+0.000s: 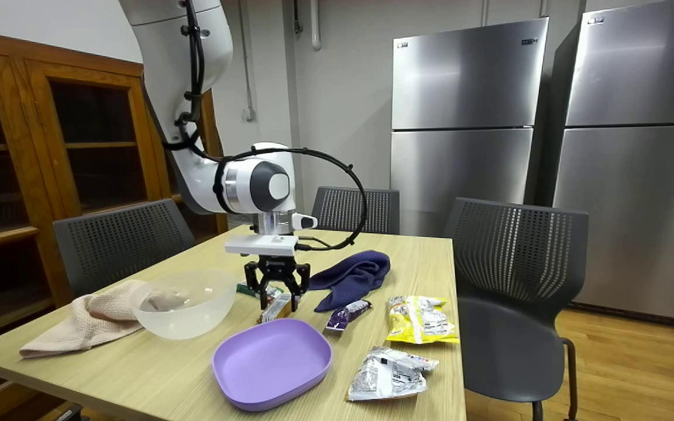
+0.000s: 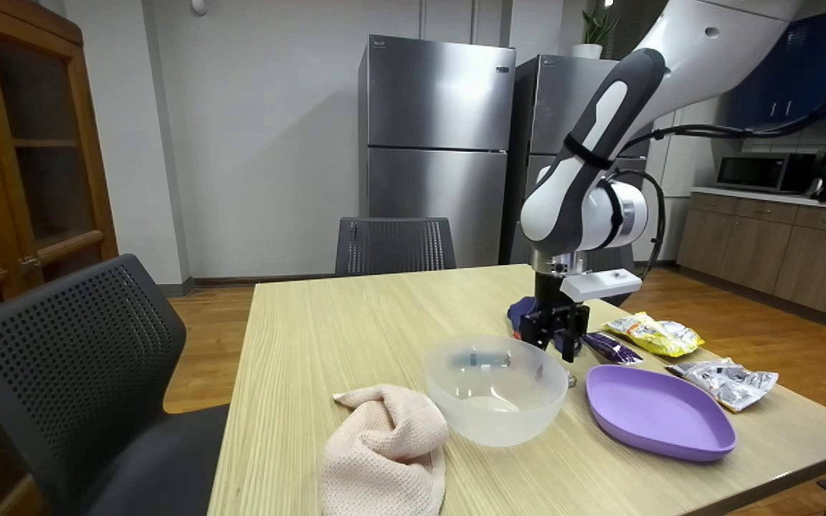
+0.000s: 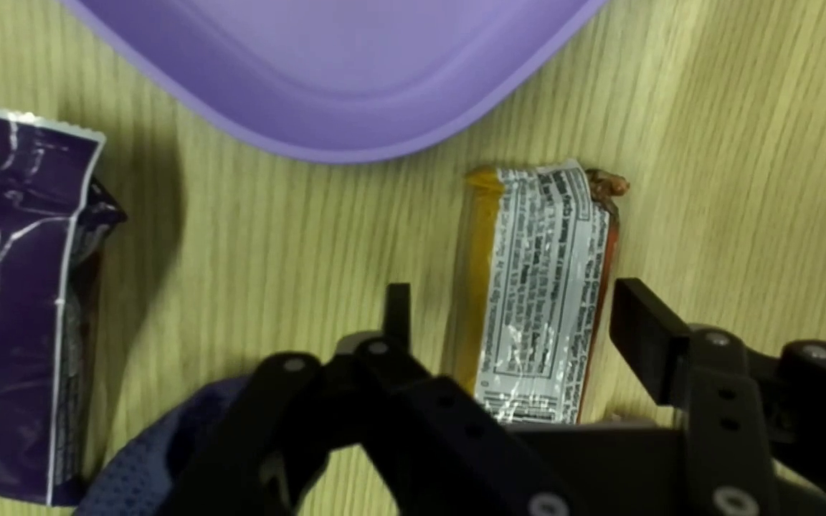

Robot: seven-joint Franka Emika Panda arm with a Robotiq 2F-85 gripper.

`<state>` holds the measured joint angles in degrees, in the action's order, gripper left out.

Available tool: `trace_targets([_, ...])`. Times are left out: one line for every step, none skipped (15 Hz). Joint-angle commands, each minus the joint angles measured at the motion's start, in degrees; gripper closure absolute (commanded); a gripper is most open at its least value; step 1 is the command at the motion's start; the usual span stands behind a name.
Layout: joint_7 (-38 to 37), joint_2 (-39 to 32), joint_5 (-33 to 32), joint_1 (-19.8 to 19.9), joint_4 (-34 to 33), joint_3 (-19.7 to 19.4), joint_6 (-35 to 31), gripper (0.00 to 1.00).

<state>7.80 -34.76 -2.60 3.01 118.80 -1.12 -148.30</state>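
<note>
Gripper [image 1: 279,304] parted around a bar [image 3: 538,287], gripping nothing.
In the wrist view its fingers [image 3: 646,337] flank the bar's long sides (neither seen touching), so the step looks like lining up; a grip would call for centring, then closing across the narrow width. The bar lies on the table [image 3: 743,129] near the purple tray [image 3: 348,125]; its dense print and apparent barcode are too blurred to read. Farther out, the purple pack's [image 3: 19,301] lettering is illegible too.

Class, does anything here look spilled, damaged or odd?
In the wrist view, a crumpled brown bit juts out at one corner of the wrapped snack bar, breaking its outline; a possible tear, but unclear. No spill shows.
</note>
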Motion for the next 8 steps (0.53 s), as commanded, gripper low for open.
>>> trace_targets([-0.4, -0.4, -1.0, -0.4, -1.2, -0.2, 0.4, 0.58])
trace_targets([-0.4, -0.5, -1.0, -0.4, -1.2, -0.1, 0.4, 0.66])
trace_targets([-0.4, -0.5, -1.0, -0.4, -1.2, -0.1, 0.4, 0.73])
trace_targets([-0.6, -0.6, -1.2, -0.6, -1.2, -0.3, 0.3, 0.82])
trace_targets([-0.7, -0.6, -1.2, -0.7, -1.3, -0.3, 0.3, 0.83])
trace_targets([-0.8, -0.6, -1.2, -0.8, -1.3, -0.3, 0.3, 0.83])
trace_targets([-1.2, -0.6, -1.2, -0.9, -1.4, -0.4, 0.5, 0.83])
trace_targets([-1.6, -0.3, -1.1, -1.1, -1.3, -0.6, 0.7, 0.83])
